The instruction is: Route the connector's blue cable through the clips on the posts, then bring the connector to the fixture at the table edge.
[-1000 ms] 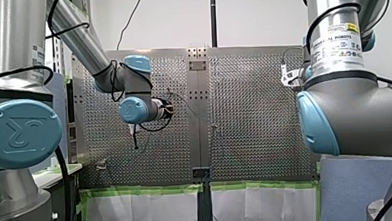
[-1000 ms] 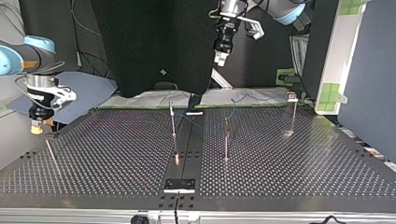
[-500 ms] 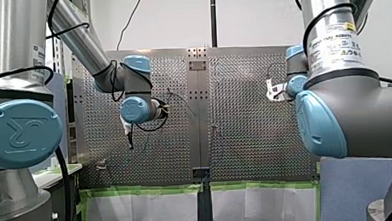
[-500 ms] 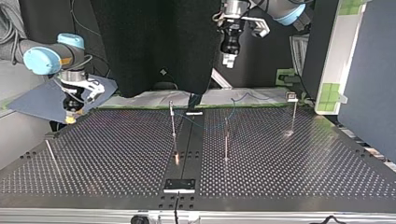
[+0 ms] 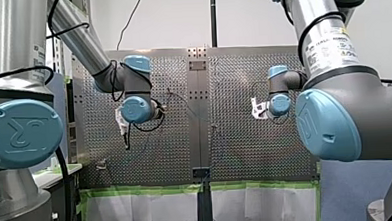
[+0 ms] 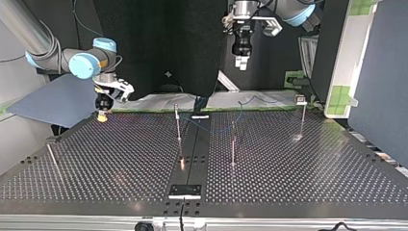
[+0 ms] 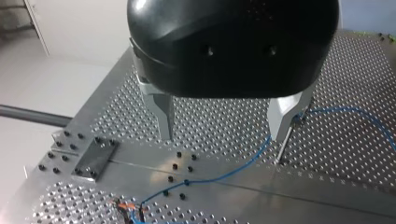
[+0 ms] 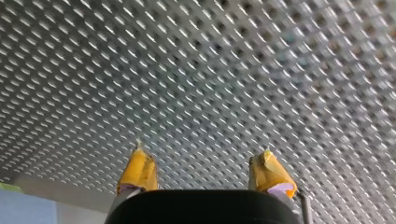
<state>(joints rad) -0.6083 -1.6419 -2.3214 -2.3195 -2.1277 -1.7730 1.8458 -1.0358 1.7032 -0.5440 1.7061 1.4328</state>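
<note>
**A:** What is the job's own thing, and where is it?

**B:** One thin blue cable [image 7: 252, 160]. In the top view it lies slack on the bench [image 6: 312, 183] toward twelve o'clock, crossing the middle strip among the posts. In the left wrist view it runs under my left tool [image 7: 223, 137] past a small dark piece with orange strands. I take that piece for the clip atop the post near centre.

**A:** How will it handle?

**B:** Light and limp, I judge. It should sag, trail and slide through a loose pinch. The connector should be the stiffer part. I would take hold there, or on the cable just behind it, firmly but without crushing.

**A:** Do the tools hold anything?

**B:** No. My left tool's two metal fingers [image 7: 161, 112] stand apart above the cable, with nothing between them. My right tool [image 8: 203, 149] shows two yellow pads [image 8: 138, 170], apart and empty. In the top view it hangs at ten o'clock, over the bench's far corner.

**A:** And the counts?

**B:** Two tools, one cable, one connector. There are three upright posts in the top view:
- one just at eleven o'clock of centre [image 6: 177, 124]
- one near centre [image 6: 233, 144]
- one at two o'clock [image 6: 303, 118]

A fourth thin rod [image 6: 51, 159] leans at nine o'clock. One clip [image 6: 300, 99] shows atop the two o'clock post, one atop the post near centre, and any others are too small to count. One dark plate [image 6: 185, 191] sits at six o'clock on the near edge, a flat bracket joining the two bench panels. Whether the cable sits in any clip, I cannot tell.
</note>
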